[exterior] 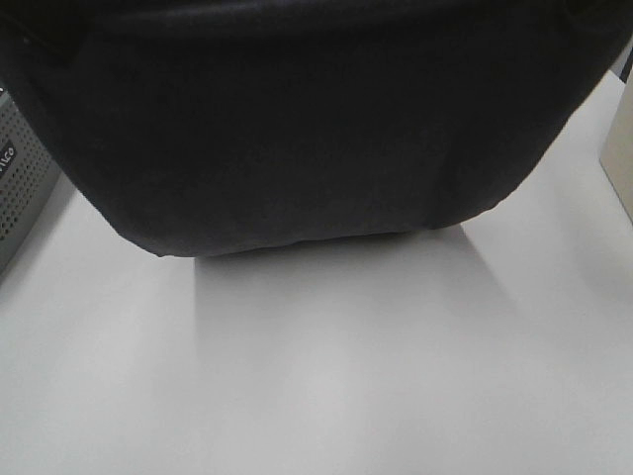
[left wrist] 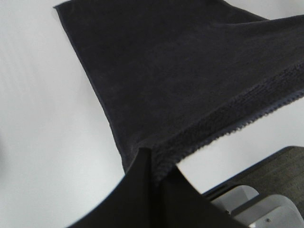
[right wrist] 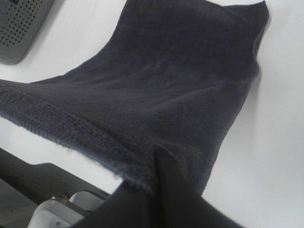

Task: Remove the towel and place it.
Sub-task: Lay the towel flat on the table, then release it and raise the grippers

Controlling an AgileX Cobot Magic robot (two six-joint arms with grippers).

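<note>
The towel [exterior: 297, 129] is a large sheet of very dark fabric hanging in front of the high camera. It fills the upper half of that view, and its lower edge rests on the white table [exterior: 346, 376]. My left gripper [left wrist: 153, 166] is shut on one hem of the towel [left wrist: 180, 71], which stretches away from it down to the table. My right gripper [right wrist: 153, 172] is shut on the other end of the same hem. Neither gripper shows in the high view, where the cloth hides them.
A grey perforated basket [exterior: 20, 188] stands at the table's left edge, also seen as the basket [right wrist: 19, 28] in the right wrist view. A beige box [exterior: 621, 158] sits at the right edge. Bare white tabletop lies in front of the towel.
</note>
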